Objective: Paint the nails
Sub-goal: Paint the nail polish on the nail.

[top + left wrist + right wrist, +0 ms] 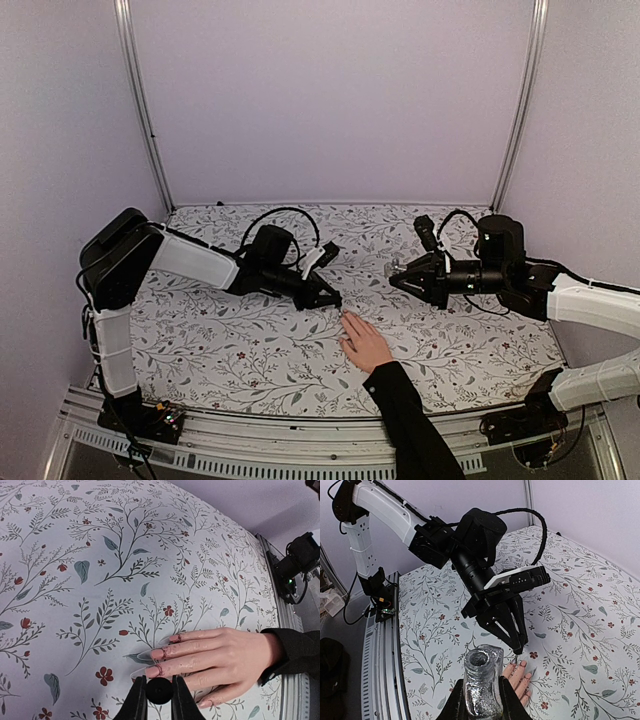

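Observation:
A light-skinned hand (364, 345) in a black sleeve lies flat on the flowered table, fingers pointing to the far left. Its nails (157, 653) are pinkish with dark red smears at their bases and long clear tips. My left gripper (159, 681) is shut on a round black brush cap (159, 691), just above the fingertips. In the right wrist view the left gripper (520, 646) points down at the nails (523, 663). My right gripper (480, 680) is shut on an open, silver-glittered bottle (482, 692), held above the table right of the hand.
Purple walls and two metal posts (140, 100) close in the back. A metal rail (280, 430) with cables runs along the front edge. The left arm (470, 545) stretches across the middle, and the right arm (560, 295) reaches in from the right.

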Tool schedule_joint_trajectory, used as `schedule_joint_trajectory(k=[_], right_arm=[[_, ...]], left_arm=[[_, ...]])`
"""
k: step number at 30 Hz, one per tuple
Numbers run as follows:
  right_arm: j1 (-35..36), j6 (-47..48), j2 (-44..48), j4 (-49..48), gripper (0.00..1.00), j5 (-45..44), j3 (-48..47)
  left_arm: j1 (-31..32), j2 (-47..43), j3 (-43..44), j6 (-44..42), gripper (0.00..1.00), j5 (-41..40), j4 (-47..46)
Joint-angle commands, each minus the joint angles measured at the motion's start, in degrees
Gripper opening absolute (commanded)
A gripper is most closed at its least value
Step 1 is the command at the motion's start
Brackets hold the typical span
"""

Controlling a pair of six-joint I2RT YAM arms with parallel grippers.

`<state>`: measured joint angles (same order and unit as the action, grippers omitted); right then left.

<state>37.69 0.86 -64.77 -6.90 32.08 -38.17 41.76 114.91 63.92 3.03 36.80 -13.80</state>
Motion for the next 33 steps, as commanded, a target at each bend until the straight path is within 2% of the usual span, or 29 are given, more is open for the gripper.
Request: schedule_joint_trajectory(k=[1,33], right_arm=[[-0.4,-0.4,1.2,-1.4,0.0,0.4,0.5],[-0.4,-0.3,1.9,-1.0,0.0,0.1,0.1]], left_arm=[[0.6,1.1,1.0,-0.8,0.0,-0.4,0.9],[-2.9,-4.3,-0.7,-0.2,0.0,-3.8,-0.5]])
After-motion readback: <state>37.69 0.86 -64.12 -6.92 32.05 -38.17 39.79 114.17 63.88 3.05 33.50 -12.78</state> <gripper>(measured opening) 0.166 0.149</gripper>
